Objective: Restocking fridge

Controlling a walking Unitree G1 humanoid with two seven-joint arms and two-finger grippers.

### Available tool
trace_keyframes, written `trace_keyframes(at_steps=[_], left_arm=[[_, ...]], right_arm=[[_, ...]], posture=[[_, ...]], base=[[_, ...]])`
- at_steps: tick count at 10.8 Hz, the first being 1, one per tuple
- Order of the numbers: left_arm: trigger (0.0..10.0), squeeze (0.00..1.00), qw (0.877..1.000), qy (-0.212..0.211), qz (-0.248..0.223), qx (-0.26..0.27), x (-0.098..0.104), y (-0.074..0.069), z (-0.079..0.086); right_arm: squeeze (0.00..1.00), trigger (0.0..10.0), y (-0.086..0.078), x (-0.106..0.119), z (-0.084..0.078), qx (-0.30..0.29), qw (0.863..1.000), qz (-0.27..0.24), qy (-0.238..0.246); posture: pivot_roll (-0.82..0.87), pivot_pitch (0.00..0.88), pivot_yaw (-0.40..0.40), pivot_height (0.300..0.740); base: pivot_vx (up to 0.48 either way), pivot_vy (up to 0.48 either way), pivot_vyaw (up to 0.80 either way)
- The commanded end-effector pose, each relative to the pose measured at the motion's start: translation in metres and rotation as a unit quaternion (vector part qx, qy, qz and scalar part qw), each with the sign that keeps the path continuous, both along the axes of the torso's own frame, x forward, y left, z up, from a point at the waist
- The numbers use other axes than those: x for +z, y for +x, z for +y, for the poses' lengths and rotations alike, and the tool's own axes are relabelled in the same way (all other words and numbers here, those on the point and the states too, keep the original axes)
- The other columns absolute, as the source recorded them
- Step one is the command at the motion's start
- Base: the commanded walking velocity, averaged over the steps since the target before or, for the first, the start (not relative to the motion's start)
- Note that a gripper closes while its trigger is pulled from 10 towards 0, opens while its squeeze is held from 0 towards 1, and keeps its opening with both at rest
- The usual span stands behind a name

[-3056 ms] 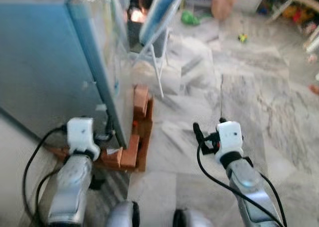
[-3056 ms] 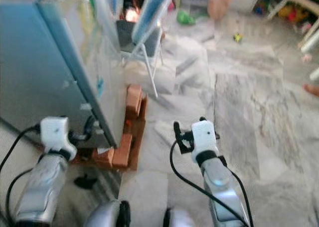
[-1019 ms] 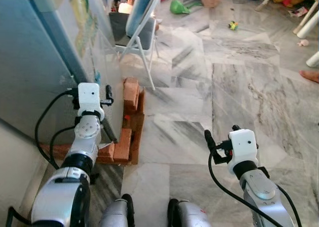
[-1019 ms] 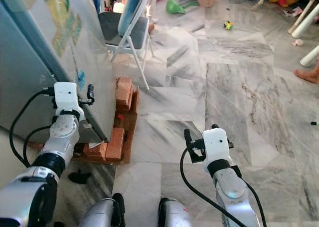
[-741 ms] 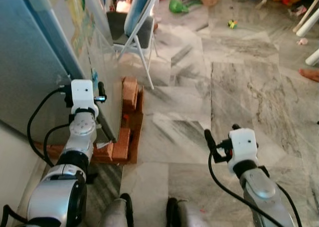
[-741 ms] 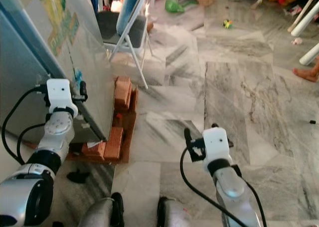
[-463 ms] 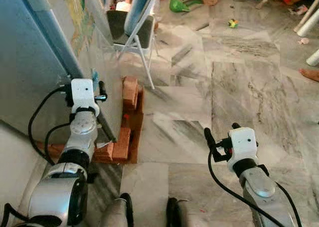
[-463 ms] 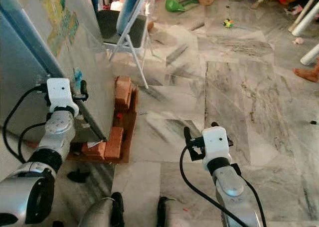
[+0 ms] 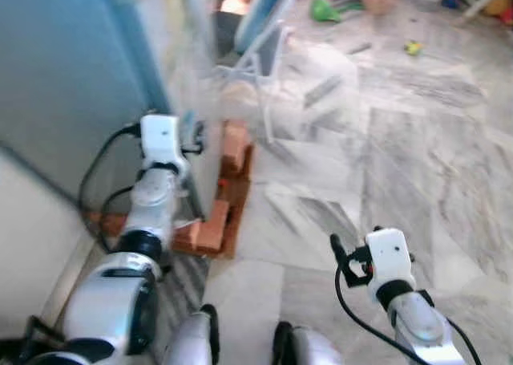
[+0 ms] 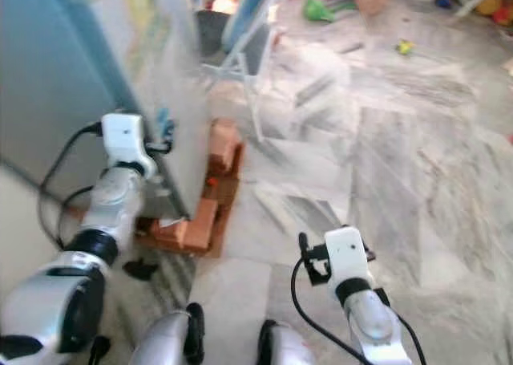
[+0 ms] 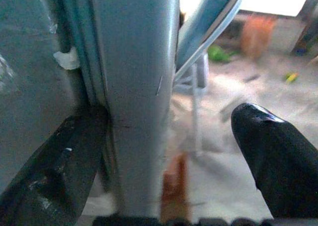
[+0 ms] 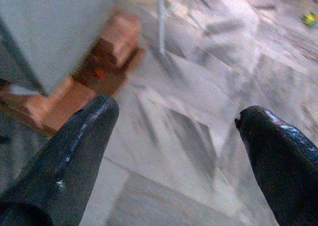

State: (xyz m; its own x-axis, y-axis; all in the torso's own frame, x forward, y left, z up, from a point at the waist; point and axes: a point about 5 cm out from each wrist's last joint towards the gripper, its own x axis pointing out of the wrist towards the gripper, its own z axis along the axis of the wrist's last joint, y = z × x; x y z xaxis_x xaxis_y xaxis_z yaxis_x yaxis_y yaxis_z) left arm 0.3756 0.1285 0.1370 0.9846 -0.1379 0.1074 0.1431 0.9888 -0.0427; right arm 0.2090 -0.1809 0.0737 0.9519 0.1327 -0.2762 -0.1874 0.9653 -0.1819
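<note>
The blue-grey fridge [image 9: 72, 76] stands at the left, its door edge [image 11: 139, 87] running upright through the left wrist view. My left gripper [image 9: 192, 136] is raised against that edge and is open: one black finger [image 11: 54, 166] lies on the fridge's front side, the other [image 11: 278, 156] out on the room side. The edge sits between them, and I cannot tell whether they touch it. My right gripper [image 9: 341, 261] hangs low over the marble floor [image 12: 189, 112], open and holding nothing. Both eye views are blurred.
Red bricks [image 9: 216, 212] prop up the fridge's near corner. A folding chair [image 9: 264, 36] stands just behind the fridge. A green object [image 9: 325, 10] and a small toy [image 9: 414, 48] lie on the far floor. Open marble floor [image 9: 417, 164] spreads to the right.
The left arm has moved from near the bricks to the fridge's edge and is still moving. The whole view has since swung and blurred. The right gripper has hardly moved.
</note>
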Motion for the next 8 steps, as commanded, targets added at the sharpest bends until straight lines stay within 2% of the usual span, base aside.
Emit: trace_keyframes(at_steps=[1, 2, 3, 4, 5, 6, 7, 8], left_arm=[[10.0, 0.00, 0.985, -0.001, -0.052, -0.163, 0.022, -0.011, -0.076], [10.0, 0.00, 0.963, -0.016, -0.074, -0.260, 0.026, -0.038, -0.127], [10.0, 0.00, 0.948, -0.032, -0.081, -0.307, 0.031, -0.052, -0.149], [10.0, 0.00, 0.943, -0.038, -0.086, -0.320, 0.036, -0.057, -0.158], [10.0, 0.00, 0.951, -0.021, -0.080, -0.299, 0.030, -0.051, -0.148], [10.0, 0.00, 0.968, -0.009, -0.065, -0.243, 0.024, -0.037, -0.122], [10.0, 0.00, 0.979, 0.011, -0.062, -0.193, 0.024, -0.030, -0.089], [10.0, 0.00, 0.985, 0.025, -0.064, -0.157, 0.023, -0.025, -0.070]], right_arm=[[0.00, 10.0, 0.000, 0.004, 0.004, 0.012, 1.000, -0.006, 0.009], [0.00, 10.0, 0.001, 0.002, 0.005, 0.010, 1.000, -0.003, 0.007], [0.00, 10.0, 0.002, 0.000, 0.006, 0.011, 1.000, -0.002, 0.005], [0.00, 10.0, 0.003, -0.007, 0.004, 0.010, 1.000, 0.004, 0.007], [0.00, 10.0, 0.005, -0.011, 0.003, 0.010, 1.000, 0.007, 0.008], [0.00, 10.0, 0.006, -0.014, 0.002, 0.012, 1.000, 0.008, 0.009], [0.00, 10.0, 0.007, -0.017, 0.003, 0.012, 1.000, 0.008, 0.010], [0.00, 10.0, 0.008, -0.017, 0.003, 0.012, 1.000, 0.007, 0.010]], posture=[[-0.09, 0.194, -0.021, 0.740], [-0.08, 0.193, -0.019, 0.740], [-0.08, 0.192, -0.018, 0.740], [-0.08, 0.186, -0.016, 0.740], [-0.08, 0.182, -0.013, 0.740], [-0.07, 0.178, -0.011, 0.740], [-0.06, 0.175, -0.009, 0.740], [-0.06, 0.174, -0.009, 0.740]], base=[[0.000, 0.000, 0.00], [0.000, 0.000, 0.00], [0.000, 0.000, 0.00], [0.000, 0.000, 0.00], [0.000, 0.000, 0.00], [0.000, 0.000, 0.00], [0.000, 0.000, 0.00], [0.000, 0.000, 0.00]])
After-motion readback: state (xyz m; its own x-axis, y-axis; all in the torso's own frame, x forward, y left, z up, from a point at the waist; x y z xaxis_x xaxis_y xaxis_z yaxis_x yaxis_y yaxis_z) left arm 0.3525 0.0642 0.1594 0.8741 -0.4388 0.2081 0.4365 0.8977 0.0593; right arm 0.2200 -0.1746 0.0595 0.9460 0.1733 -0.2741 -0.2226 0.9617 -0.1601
